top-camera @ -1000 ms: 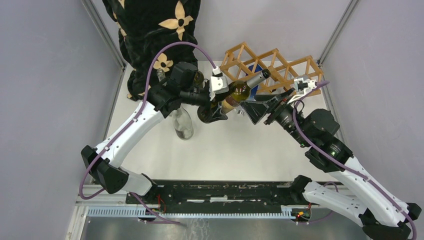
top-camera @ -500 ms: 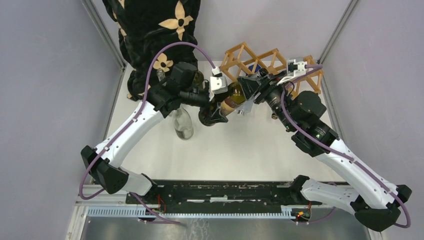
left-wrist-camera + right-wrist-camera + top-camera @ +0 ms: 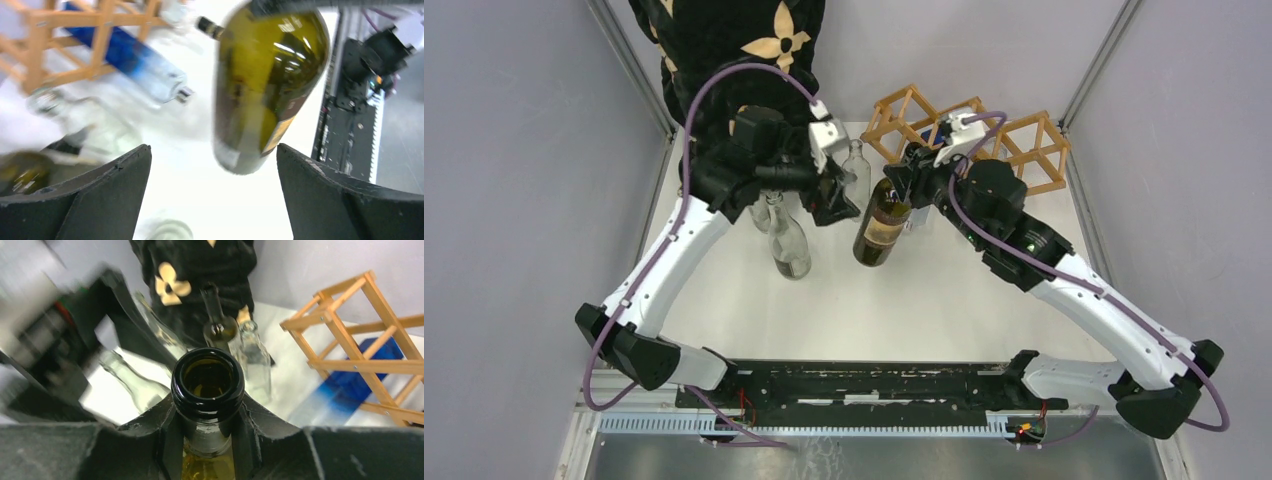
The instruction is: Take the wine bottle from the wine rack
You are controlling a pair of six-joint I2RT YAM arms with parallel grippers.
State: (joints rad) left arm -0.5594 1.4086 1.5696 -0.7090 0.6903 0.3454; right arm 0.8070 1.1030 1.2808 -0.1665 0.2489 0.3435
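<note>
Olive-green wine bottle [image 3: 882, 222] hangs from the right hand [image 3: 207, 432], clamped on its neck to carry it clear of the wine rack [image 3: 969, 130], above the surface [image 3: 904, 300]; left hand [image 3: 212, 192] gapes wide, empty.

1. Wine bottle [image 3: 882, 222]: dark olive glass, glossy with bright highlights; tan paper label, duller.
2. Wine rack [image 3: 360, 365]: bare light wood, matt, smooth sticks.
3. Clear bottle [image 3: 790, 250]: colourless glass, shiny.
4. Cloth [image 3: 724, 50]: black and plush-looking (velvet? cannot tell), with tan flower motifs.
5. Worktop [image 3: 924, 310]: white, smooth, matt.
6. Left hand [image 3: 212, 149], fingers [image 3: 100, 200]: black plastic, matt, faintly grainy.
</note>
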